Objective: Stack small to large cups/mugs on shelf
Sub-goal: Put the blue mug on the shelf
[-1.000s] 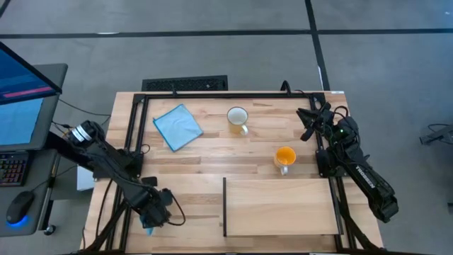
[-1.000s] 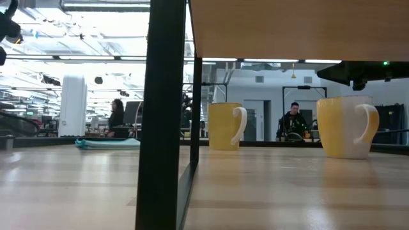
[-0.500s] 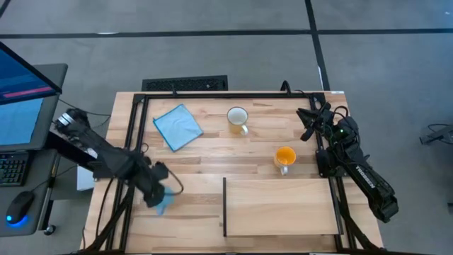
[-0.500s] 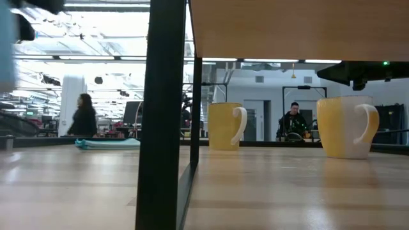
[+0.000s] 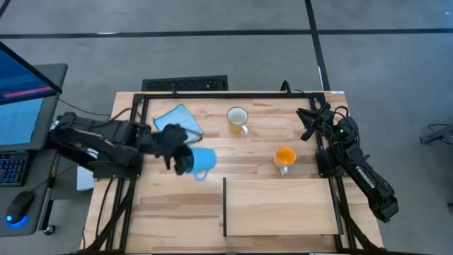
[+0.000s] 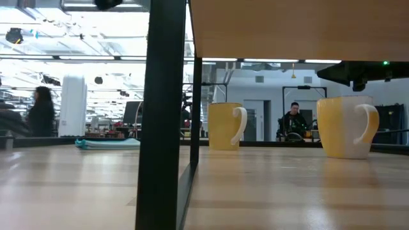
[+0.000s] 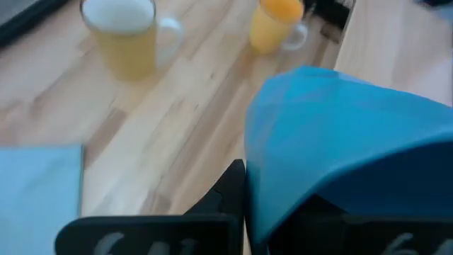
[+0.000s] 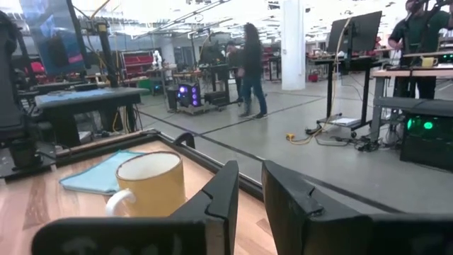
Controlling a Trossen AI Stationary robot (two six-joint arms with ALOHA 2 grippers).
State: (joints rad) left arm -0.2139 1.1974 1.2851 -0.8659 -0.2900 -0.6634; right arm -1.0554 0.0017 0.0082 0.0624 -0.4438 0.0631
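My left gripper (image 5: pixel 181 157) is shut on the small light-blue mug (image 5: pixel 201 162), in the air over the table's left middle, beside the blue cloth (image 5: pixel 175 117). The mug fills much of the left wrist view (image 7: pixel 340 149). The yellow mug (image 5: pixel 237 117) stands upright on its base at the far middle. The orange mug (image 5: pixel 284 157) stands to its right, just beyond the shelf (image 5: pixel 279 207). That light-wood board takes up the near right part of the table. My right gripper (image 5: pixel 308 122) waits at the far right, open by a narrow gap (image 8: pixel 249 191), with nothing between its fingers. My left gripper holds the light-blue mug at the end nearest the wrist (image 7: pixel 249 177), coming at it from the table's left and slanting down. One dark finger (image 7: pixel 228 193) shows against the outside of the wall; the mug hides the other. The mug is lifted clear, handle (image 5: pixel 200 175) toward the near edge.
A dark frame runs along the table's far and side edges (image 5: pixel 212 93). The low view shows the shelf's dark post (image 6: pixel 165 115) close in front, with the yellow mug (image 6: pixel 225 126) and orange mug (image 6: pixel 345 126) behind it. People move in the room beyond.
My left gripper has risen from the table's near left corner and swung toward the far edge and the right, turning as it went. The light-blue mug has travelled with it and now hangs over the left middle of the table.
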